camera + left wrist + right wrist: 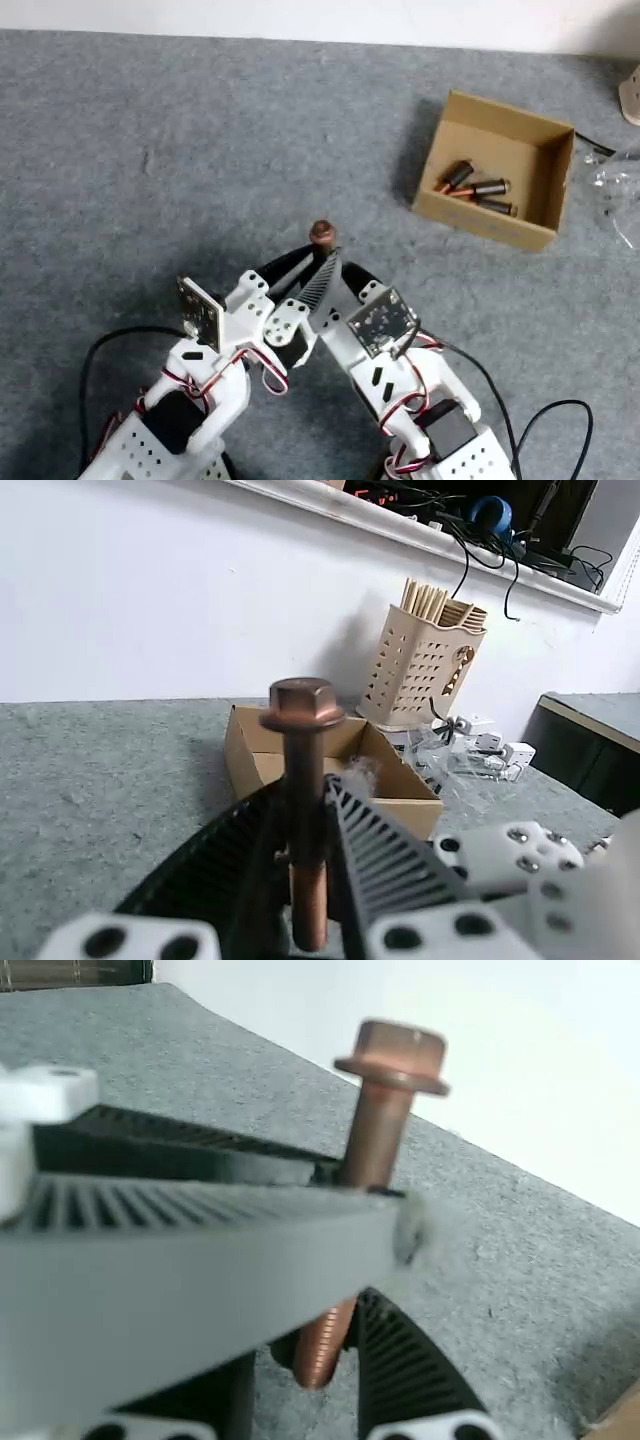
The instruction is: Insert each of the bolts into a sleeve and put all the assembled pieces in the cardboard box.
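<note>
Currently: one grey felt worktop (150,130) with two white arms side by side at its near edge, the left arm (190,400) and the right arm (420,390). They angle in toward each other and their tips meet mid-worktop.

One cardboard box (480,222) sits well off to the right arm's side, open top up. The left wrist view also has one pale perforated holder (425,670) with sticks in it, standing behind the box.

Left end effector (300,800) is clenched on the shank of the one bolt (322,233). The bolt is copper-coloured with a flanged hex head. It stands upright, head on top and clear above the jaws, held off the worktop surface.

Right end effector (325,1355) is right up against the left one, at the lower end of the same bolt. It is clamped on the bolt.

Three assembled pieces (485,188) lie on the box floor. They are dark sleeves with copper ends showing, roughly side by side and bunched toward the near left side.

Count:
- 2 arms
- 1 box
- 3 assembled pieces in the box
- 1 bolt in the grip
</note>
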`<state>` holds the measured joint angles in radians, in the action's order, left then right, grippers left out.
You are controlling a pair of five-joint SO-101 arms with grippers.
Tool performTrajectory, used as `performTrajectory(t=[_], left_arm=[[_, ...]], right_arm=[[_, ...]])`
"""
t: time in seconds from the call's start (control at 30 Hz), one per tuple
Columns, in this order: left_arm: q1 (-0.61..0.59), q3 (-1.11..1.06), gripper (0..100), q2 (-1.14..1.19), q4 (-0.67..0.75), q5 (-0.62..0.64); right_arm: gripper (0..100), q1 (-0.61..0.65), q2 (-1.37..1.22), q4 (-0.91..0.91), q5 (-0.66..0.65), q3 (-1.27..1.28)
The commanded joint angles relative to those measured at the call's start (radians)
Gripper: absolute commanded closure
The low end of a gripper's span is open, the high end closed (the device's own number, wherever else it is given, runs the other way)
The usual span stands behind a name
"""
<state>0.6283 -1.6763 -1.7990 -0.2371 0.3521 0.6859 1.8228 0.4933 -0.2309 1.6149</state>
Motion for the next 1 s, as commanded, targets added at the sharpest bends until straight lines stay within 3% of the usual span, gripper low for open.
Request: performTrajectory(t=[0.0,0.17,0.5,0.7,0.97], left_arm=[[-0.050,-0.019,99,-0.021,0.003,0.003],[-0.154,-0.019,99,-0.021,0.089,0.003],[-0.177,-0.008,99,-0.021,0.095,0.003],[-0.266,-0.019,99,-0.021,0.186,0.005],[-0.217,-0.019,99,-0.018,0.114,0.204]], right_arm=[[99.3,0.002,0.018,-0.010,0.006,-0.059],[99.3,0.008,0.018,-0.010,0.006,-0.058],[99.3,0.002,0.018,-0.010,0.006,-0.058],[99.3,-0.001,0.018,-0.010,0.006,-0.059],[99.3,-0.041,0.018,-0.010,0.008,-0.061]])
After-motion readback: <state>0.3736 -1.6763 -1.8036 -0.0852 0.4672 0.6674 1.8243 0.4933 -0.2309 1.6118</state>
